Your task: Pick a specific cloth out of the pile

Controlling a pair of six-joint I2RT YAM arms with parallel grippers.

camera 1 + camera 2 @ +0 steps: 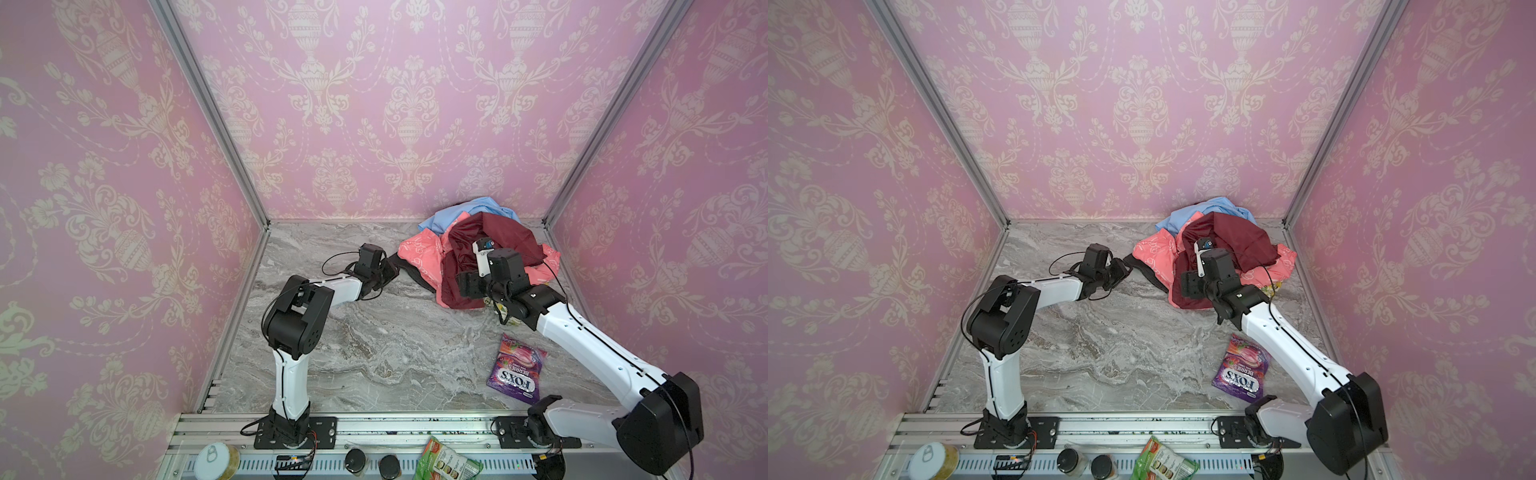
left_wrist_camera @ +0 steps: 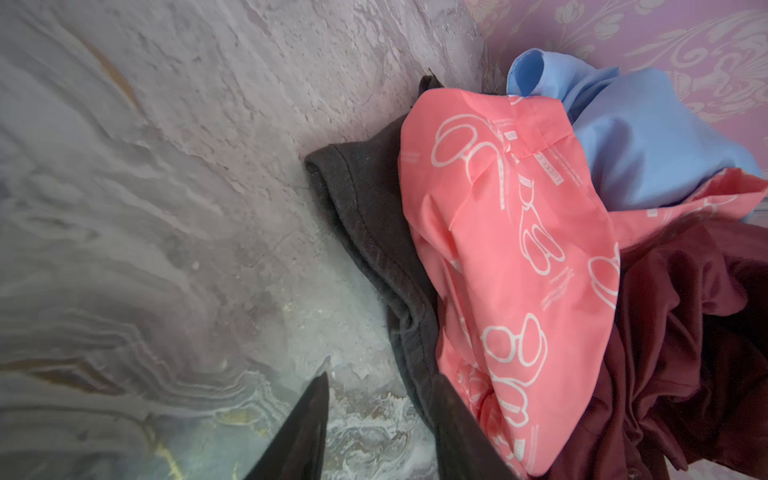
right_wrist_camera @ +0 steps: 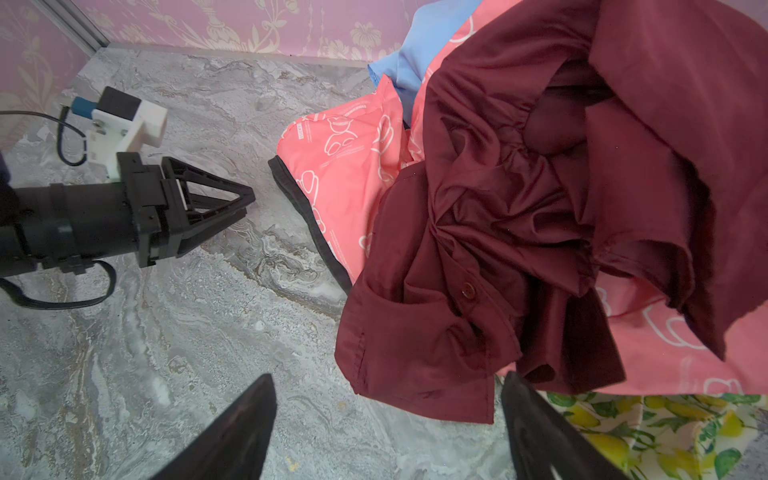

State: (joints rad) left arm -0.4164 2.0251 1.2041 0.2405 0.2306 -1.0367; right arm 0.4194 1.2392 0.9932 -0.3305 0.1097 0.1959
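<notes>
In both top views my left gripper [image 1: 386, 272] is just left of the pile [image 1: 419, 253]. My right gripper [image 1: 467, 284] hangs over the maroon cloth [image 1: 498, 237], and a candy bag [image 1: 517, 370] lies nearer.

Left wrist: jaws part-open, empty. The cloth [image 2: 374, 224] is just ahead, buried under the coral-pink cloth [image 2: 511, 249].

Right wrist: jaws wide, empty, maroon hem ahead.

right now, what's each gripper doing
left gripper: open, at the edge of the cloth, holding nothing
right gripper: open, by the maroon cloth, holding nothing
</notes>
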